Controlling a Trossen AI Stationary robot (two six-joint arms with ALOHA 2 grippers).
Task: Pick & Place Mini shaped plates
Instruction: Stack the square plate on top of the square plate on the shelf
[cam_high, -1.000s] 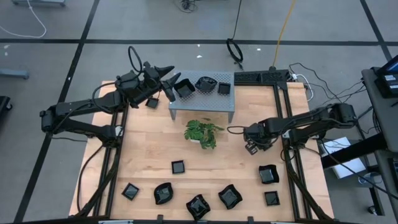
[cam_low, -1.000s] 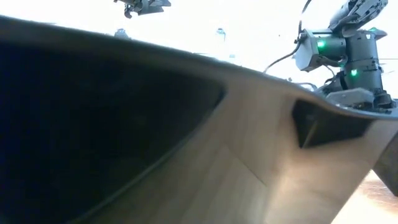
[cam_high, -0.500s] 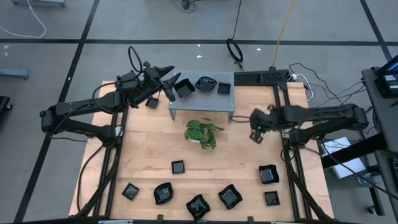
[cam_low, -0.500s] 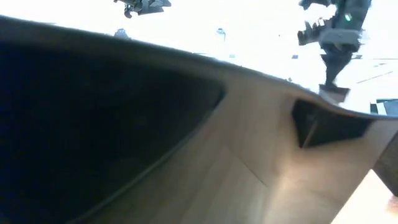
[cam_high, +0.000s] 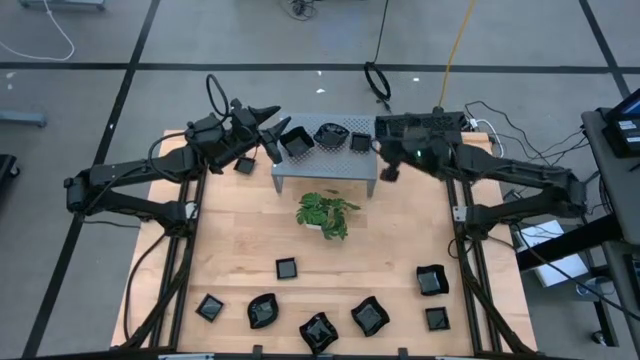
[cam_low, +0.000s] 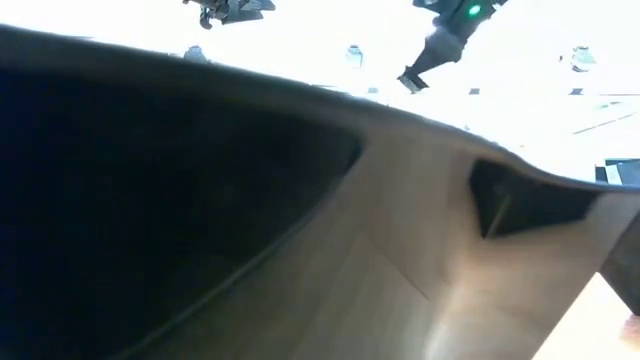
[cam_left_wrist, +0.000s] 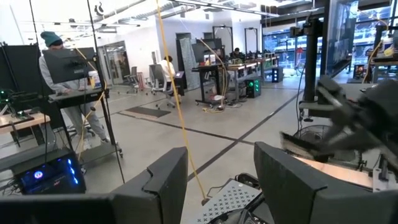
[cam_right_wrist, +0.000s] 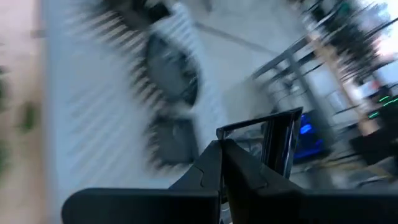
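Our right gripper (cam_high: 391, 171) is clamped shut on a small square plate (cam_right_wrist: 283, 146). In the last sec it swung from mid-table up to the grey stand (cam_high: 325, 160), so drop-off's prob next. Arm's stretched out, wrist near the stand's right end. Left gripper (cam_high: 272, 128) waits half open over the stand's left end, w/ eight plates (cam_high: 286, 268) left out front.

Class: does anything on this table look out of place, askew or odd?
One thing: in the low view a large dark curved shape fills most of the picture, close to the lens; what it is cannot be told. The right gripper pinches a small plate by its rim.
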